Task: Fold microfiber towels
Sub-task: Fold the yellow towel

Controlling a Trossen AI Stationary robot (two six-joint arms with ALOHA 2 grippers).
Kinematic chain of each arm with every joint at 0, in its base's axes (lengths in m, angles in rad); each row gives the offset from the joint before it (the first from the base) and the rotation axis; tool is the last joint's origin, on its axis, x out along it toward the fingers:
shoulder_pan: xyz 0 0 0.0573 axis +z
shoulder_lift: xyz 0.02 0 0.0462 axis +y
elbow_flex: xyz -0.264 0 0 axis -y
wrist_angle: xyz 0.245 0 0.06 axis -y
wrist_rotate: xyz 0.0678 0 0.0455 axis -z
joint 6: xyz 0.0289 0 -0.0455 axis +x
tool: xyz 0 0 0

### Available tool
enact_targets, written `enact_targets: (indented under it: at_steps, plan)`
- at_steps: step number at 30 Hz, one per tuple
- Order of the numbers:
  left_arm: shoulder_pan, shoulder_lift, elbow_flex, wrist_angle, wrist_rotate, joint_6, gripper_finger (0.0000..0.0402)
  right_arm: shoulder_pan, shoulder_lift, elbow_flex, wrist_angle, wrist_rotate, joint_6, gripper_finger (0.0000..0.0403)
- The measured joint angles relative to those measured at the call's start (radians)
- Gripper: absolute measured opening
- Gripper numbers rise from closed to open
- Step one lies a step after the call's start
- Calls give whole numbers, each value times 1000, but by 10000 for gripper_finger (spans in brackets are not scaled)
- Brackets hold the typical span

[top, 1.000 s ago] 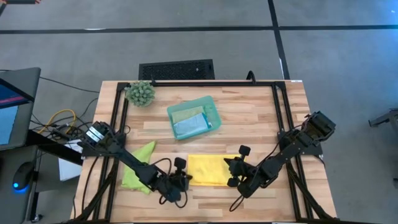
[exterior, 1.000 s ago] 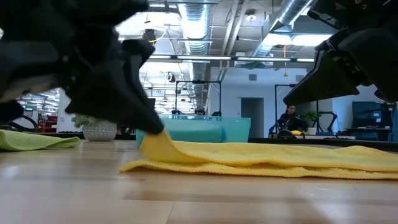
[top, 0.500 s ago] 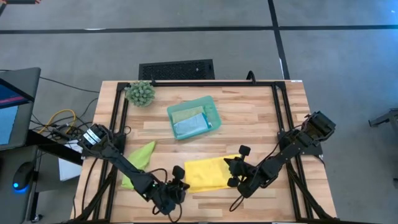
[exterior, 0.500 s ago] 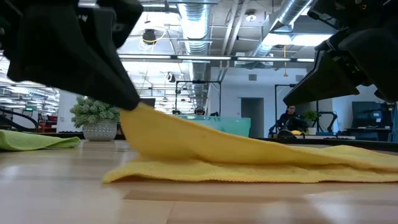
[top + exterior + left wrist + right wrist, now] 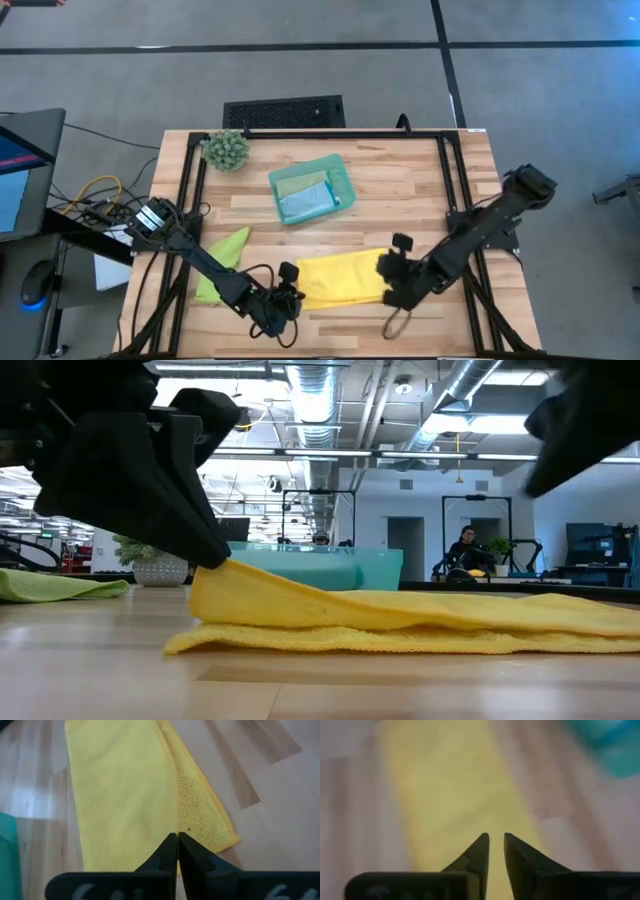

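On the left side of the wooden table [image 5: 420, 190] lies the lime green towel [image 5: 222, 262], flat and beside the left arm. The left gripper [image 5: 283, 300] is closed, and its fingers [image 5: 176, 851] pinch the left edge of the yellow towel [image 5: 342, 277], which is lifted and bent over itself. Behind, the teal tray [image 5: 340, 180] holds the sage green towel [image 5: 297, 181] and the light blue towel [image 5: 306, 203]. The right gripper [image 5: 392, 283] is at the yellow towel's right end; its fingers [image 5: 476, 851] are almost together, with a narrow gap, and hold nothing.
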Motion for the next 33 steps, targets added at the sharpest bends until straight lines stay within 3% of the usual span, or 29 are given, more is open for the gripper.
enact_targets:
  at_steps: [4, 10, 16, 22, 33]
  plan:
    - [0, 0, 0, 0, 0, -22, 0, 100, -4, 1, -1, -134, -54, 110]
    - [2, 0, 0, 0, 0, -28, 0, 236, 134, 0, 7, -108, -136, 146]
    - [3, 0, 0, 0, 0, -28, 0, 268, 274, 0, -27, -44, -158, 163]
    - [10, 0, 0, 0, 0, -29, 0, 268, 316, 13, -69, -16, -82, 136]
    - [11, 0, 0, -1, -1, -31, 0, 231, 304, 40, -136, 4, -114, 61]
